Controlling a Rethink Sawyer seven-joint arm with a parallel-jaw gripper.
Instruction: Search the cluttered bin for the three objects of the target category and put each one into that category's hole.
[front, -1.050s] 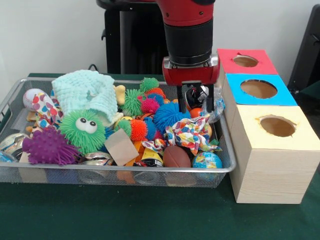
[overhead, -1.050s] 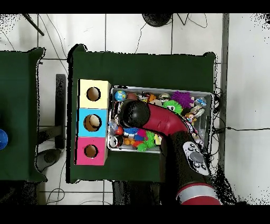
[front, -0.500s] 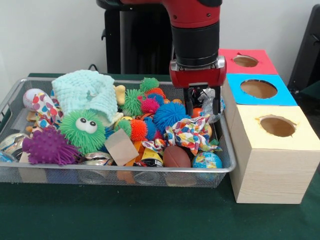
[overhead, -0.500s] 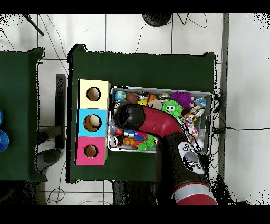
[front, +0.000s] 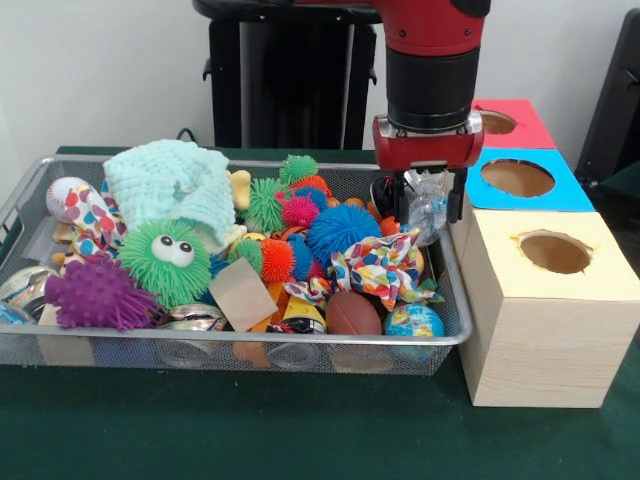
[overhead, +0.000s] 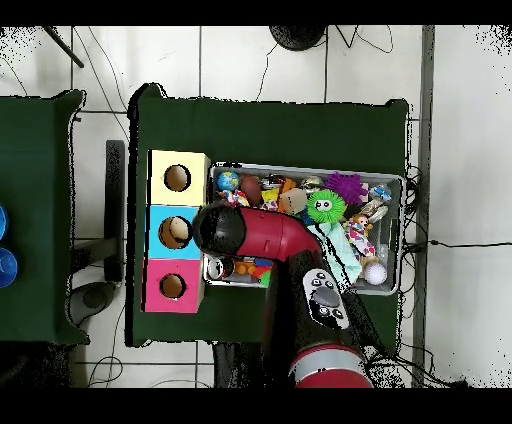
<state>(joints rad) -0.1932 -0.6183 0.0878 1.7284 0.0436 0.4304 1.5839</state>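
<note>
Since earlier frame, tool (front: 428, 207) shifted across bin (front: 452, 335) toward blue-topped box (front: 520, 180), open around crinkly clear packet (front: 426, 200). Packet sat inside bin's edge, not yet lifted to clear wire rim before hole (front: 517, 177).

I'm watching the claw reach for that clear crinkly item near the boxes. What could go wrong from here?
1. The claw is open around a clear crinkly item that looks soft; it could slip and stay in the bin.
2. The item sits low, near the blue-topped box and the yellow-topped box; it may snag on an edge.
3. The patterned cloth lies just below and might catch the item.
</note>
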